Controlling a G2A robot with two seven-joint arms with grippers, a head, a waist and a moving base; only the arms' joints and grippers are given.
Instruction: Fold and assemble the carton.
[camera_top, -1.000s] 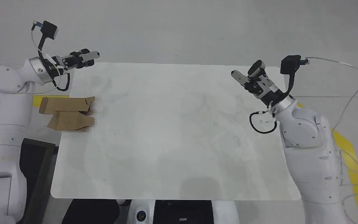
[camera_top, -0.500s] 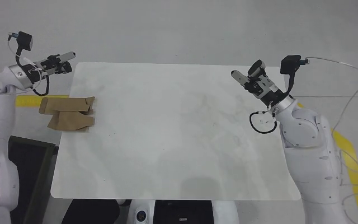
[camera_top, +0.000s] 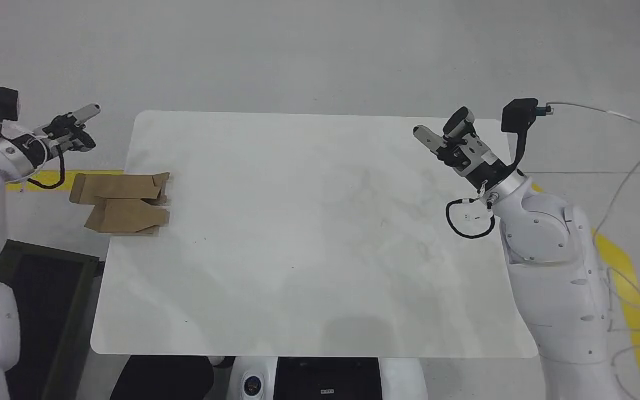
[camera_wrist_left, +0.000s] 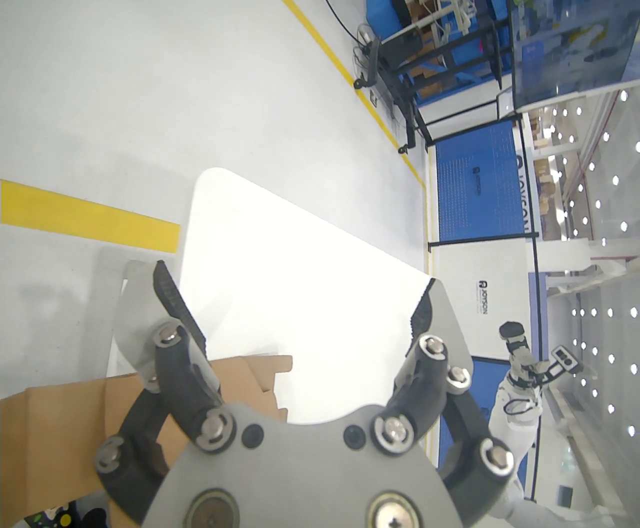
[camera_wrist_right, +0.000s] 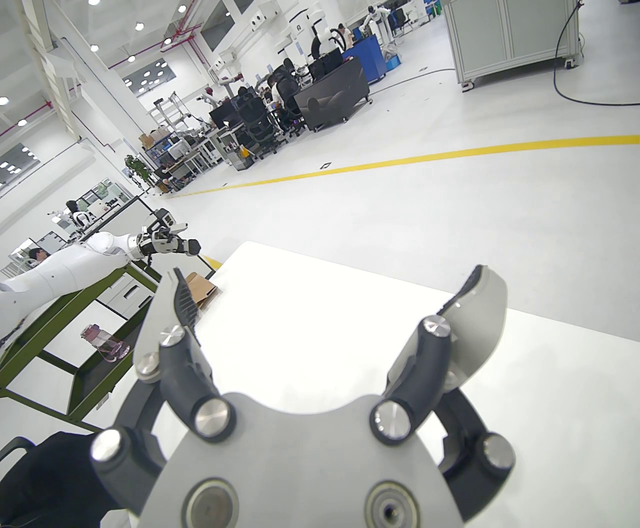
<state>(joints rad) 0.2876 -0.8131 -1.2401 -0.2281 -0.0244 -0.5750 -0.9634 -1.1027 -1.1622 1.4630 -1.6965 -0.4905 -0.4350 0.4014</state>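
Observation:
Flat brown cartons (camera_top: 122, 203) lie stacked at the left edge of the white table (camera_top: 320, 250), overhanging it. In the left wrist view the carton (camera_wrist_left: 65, 420) lies below my left gripper (camera_wrist_left: 295, 295), which is open and holds nothing. From above, the left gripper (camera_top: 80, 115) hangs off the table's far left corner, beyond the cartons. My right gripper (camera_top: 443, 131) stands open and empty above the far right part of the table; in its own view the gripper (camera_wrist_right: 327, 290) faces the distant cartons (camera_wrist_right: 200, 290).
A dark green cart (camera_wrist_right: 75, 345) stands left of the table with a clear bottle (camera_wrist_right: 102, 341) on it. Yellow floor lines (camera_wrist_left: 85, 215) run past the table. The table's middle is bare white.
My left arm has drawn back to the left, off the table's far left corner. The right arm and the cartons have not moved.

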